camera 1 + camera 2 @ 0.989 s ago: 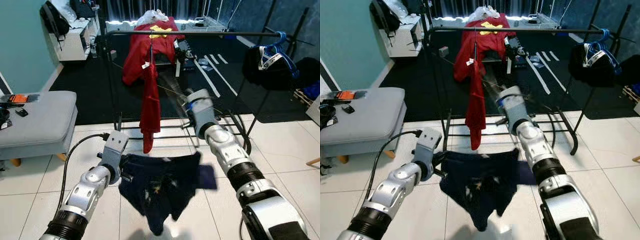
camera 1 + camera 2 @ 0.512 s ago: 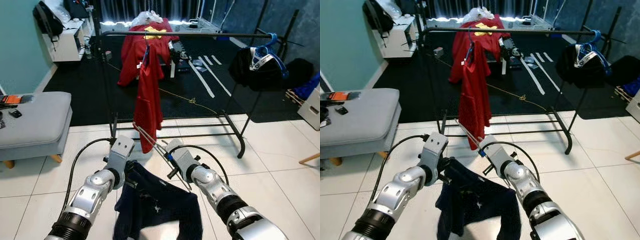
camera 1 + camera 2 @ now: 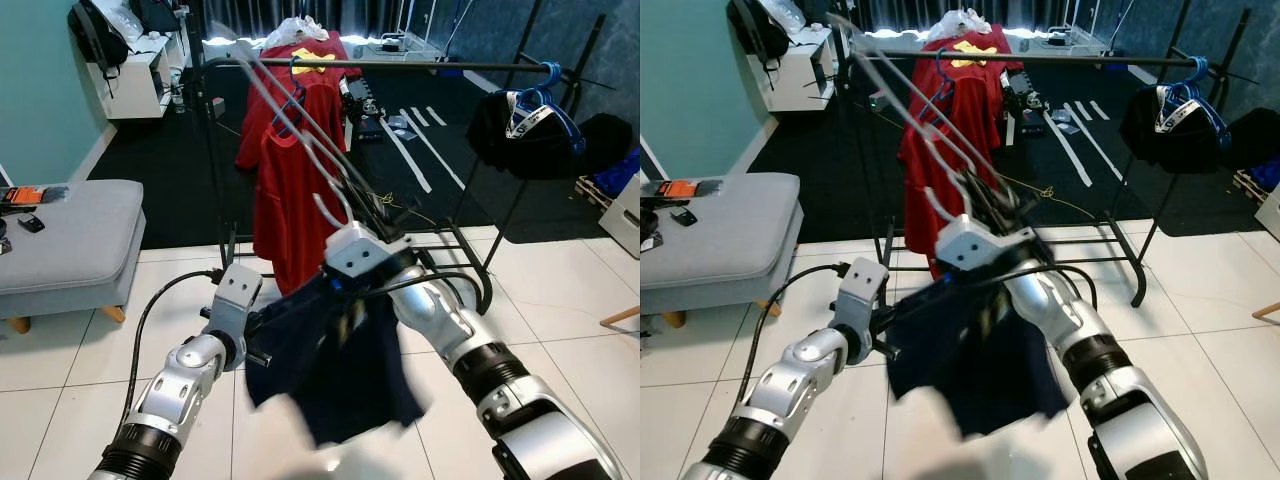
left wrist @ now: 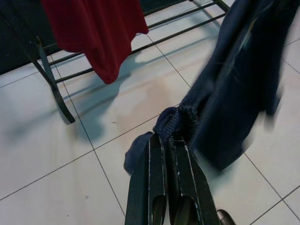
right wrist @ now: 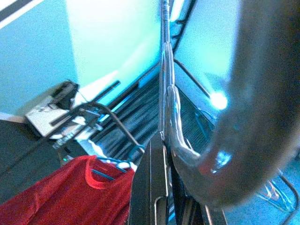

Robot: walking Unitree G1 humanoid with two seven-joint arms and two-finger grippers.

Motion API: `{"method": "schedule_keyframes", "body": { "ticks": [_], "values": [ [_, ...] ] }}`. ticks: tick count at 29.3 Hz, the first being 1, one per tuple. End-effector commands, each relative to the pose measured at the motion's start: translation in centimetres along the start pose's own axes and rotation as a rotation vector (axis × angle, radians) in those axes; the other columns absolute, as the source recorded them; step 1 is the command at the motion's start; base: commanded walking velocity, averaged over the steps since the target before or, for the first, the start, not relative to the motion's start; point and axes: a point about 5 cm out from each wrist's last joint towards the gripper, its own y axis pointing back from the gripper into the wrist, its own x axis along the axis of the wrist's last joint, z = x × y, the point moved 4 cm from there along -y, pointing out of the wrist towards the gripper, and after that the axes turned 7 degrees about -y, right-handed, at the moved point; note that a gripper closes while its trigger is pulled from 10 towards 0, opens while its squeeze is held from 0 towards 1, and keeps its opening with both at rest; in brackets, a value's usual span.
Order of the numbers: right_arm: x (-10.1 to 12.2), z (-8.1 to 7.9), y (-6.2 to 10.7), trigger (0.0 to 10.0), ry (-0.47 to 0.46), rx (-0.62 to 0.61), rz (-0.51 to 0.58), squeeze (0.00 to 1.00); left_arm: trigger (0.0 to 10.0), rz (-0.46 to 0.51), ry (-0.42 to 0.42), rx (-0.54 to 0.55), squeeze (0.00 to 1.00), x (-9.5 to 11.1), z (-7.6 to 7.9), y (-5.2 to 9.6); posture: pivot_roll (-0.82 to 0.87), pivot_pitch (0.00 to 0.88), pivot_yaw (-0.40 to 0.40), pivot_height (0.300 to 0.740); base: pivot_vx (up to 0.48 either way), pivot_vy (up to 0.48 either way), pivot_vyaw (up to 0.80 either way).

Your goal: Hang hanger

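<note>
A grey wire hanger (image 3: 300,130) points up and to the left towards the black rack bar (image 3: 430,68), blurred by motion. My right gripper (image 3: 375,218) is shut on its lower end; in the right wrist view the wire (image 5: 165,70) runs up from between the fingers (image 5: 152,178). A navy shirt (image 3: 350,370) hangs from the hanger below that wrist. My left gripper (image 4: 165,143) is shut on a bunched edge of the navy shirt (image 4: 180,119), low on the left of the shirt. A red shirt (image 3: 295,190) hangs from the bar on a blue hanger.
A black garment (image 3: 515,140) hangs on a blue hanger at the bar's right end. The rack's low rails (image 3: 455,245) cross the white tiles behind the shirt. A grey ottoman (image 3: 60,240) stands at the left, a white shelf (image 3: 140,75) at the back left.
My right gripper has swung the hanger from low over the floor up towards the rack bar, lifting the navy shirt higher. My left gripper has kept its hold on the shirt.
</note>
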Motion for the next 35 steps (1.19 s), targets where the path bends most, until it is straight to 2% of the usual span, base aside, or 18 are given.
{"method": "schedule_keyframes", "body": {
  "ticks": [1, 3, 5, 7, 9, 15, 17, 24, 35],
  "values": [
    [-1.0, -1.4, 1.2, 0.0, -0.021, 0.055, -0.051, 0.00, 0.0, -0.018, 0.002, -0.003, 0.00, -0.6, 0.3, 0.0, 0.01, 0.080, -0.039, 0.740, 0.000, 0.000, 0.00],
    [-1.0, -1.4, 1.2, 0.0, -0.021, 0.055, -0.051, 0.00, 0.0, -0.018, 0.002, -0.003, 0.00, -0.6, 0.3, 0.0, 0.01, 0.080, -0.039, 0.740, 0.000, 0.000, 0.00],
    [-3.3, -2.1, 2.4, 0.0, -0.114, 0.066, -0.190, 0.00, 0.0, -0.032, 0.004, -0.008, 0.00, -1.0, 0.5, 0.1, 0.01, 0.079, -0.036, 0.740, 0.000, 0.000, 0.00],
    [-3.3, -2.1, 2.4, 0.0, -0.114, 0.066, -0.190, 0.00, 0.0, -0.032, 0.004, -0.008, 0.00, -1.0, 0.5, 0.1, 0.01, 0.079, -0.036, 0.740, 0.000, 0.000, 0.00],
    [-4.9, -2.4, 3.6, 0.0, -0.170, 0.058, -0.288, 0.00, 0.0, -0.039, 0.002, -0.014, 0.00, -1.2, 0.7, 0.2, 0.01, 0.077, -0.034, 0.740, 0.000, 0.000, 0.00],
    [-5.3, -2.4, 4.0, 0.0, -0.173, 0.050, -0.306, 0.00, 0.0, -0.038, 0.001, -0.015, 0.00, -1.3, 0.7, 0.2, 0.01, 0.078, -0.033, 0.740, 0.000, 0.000, 0.00],
    [-6.2, -2.1, 5.4, 0.0, -0.166, 0.000, -0.350, 0.00, 0.0, -0.035, -0.001, -0.018, 0.00, -1.3, 0.7, 0.2, 0.01, 0.077, -0.029, 0.740, 0.000, 0.000, 0.00],
    [-7.2, -1.7, 7.3, 0.0, -0.180, -0.028, -0.403, 0.00, 0.0, -0.031, -0.002, -0.023, 0.00, -1.2, 0.6, 0.3, 0.00, 0.077, -0.023, 0.740, 0.000, 0.000, 0.00],
    [-7.0, -1.8, 7.3, 0.0, -0.184, -0.031, -0.394, 0.00, 0.0, -0.035, -0.002, -0.028, 0.00, -1.4, 0.6, 0.3, 0.01, 0.077, -0.021, 0.740, 0.000, 0.000, 0.00]
  ]
}}
